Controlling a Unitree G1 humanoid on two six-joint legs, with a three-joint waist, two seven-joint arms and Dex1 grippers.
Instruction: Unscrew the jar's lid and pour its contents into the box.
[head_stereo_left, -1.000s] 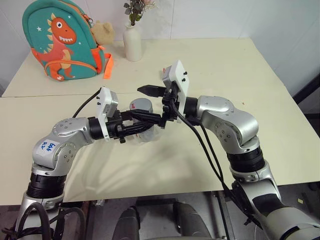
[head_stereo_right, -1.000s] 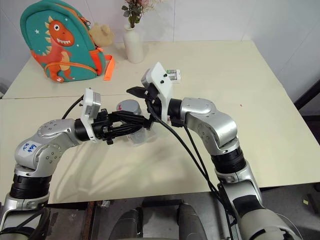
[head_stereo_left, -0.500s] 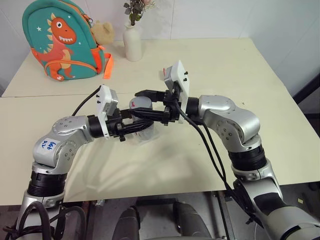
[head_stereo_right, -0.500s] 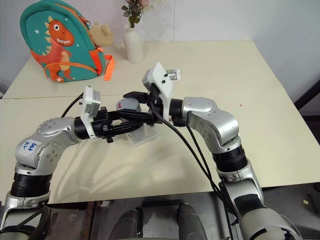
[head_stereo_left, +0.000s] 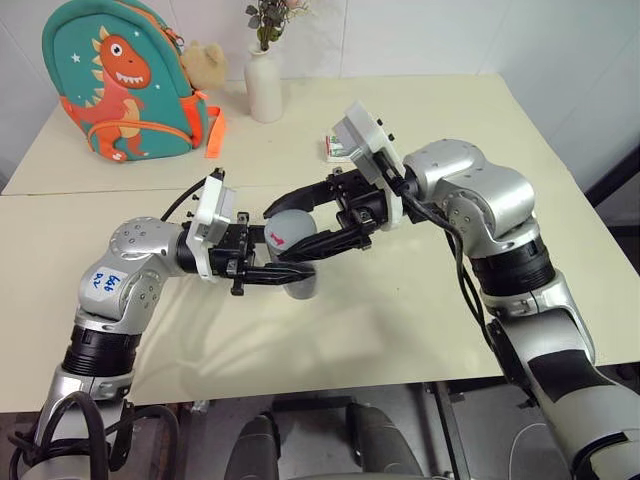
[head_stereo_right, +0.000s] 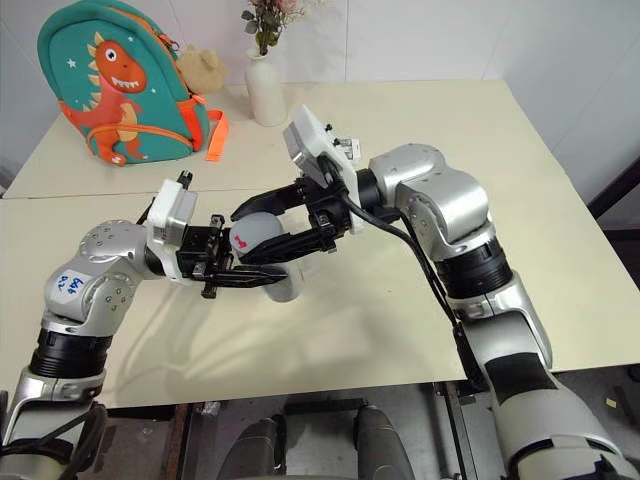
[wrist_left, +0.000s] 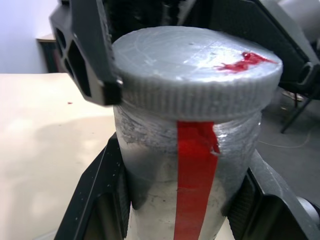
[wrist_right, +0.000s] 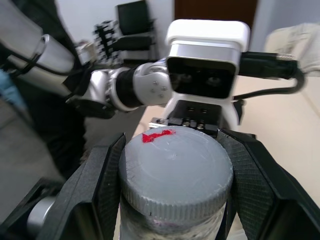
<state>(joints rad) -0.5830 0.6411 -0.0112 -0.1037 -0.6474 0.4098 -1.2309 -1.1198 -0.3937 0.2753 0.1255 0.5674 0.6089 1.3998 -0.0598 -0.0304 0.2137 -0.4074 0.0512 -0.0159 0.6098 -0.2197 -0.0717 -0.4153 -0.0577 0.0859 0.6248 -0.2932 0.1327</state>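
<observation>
- Pale cream surface (head_stereo_left: 420, 300), made of two tables pushed together, spreads under both arms, with a white wall at the far side.
- At the far left corner stands a teal dinosaur backpack (head_stereo_left: 118, 82) with orange trim, and a small tan plush toy (head_stereo_left: 205, 62) leans just beside it.
- To the right of the plush, a white vase (head_stereo_left: 264, 85) holds a sprig of dried flowers.
- Partly hidden behind the right arm's wrist camera, a small white pack (head_stereo_left: 334, 147) lies on the surface.
- Near the middle of the scene, the jar (head_stereo_left: 297, 250) is held up off the surface, nearly upright, its silvery-grey wall marked with a red stripe.
- Left gripper (head_stereo_left: 295, 272) reaches in from the left, pointing right, its black fingers clamped on the jar's body on both sides.
- Right gripper (head_stereo_left: 295, 222) reaches in from the right, pointing left, its fingers pressed together on the lid (wrist_right: 175, 162) from opposite sides.
- That lid is a round pale-grey ribbed cap with a red smear on top, seated on the jar's mouth at the upper end.
- Whatever the jar holds cannot be seen through its wall.
- The box cannot be picked out around the arms.
</observation>
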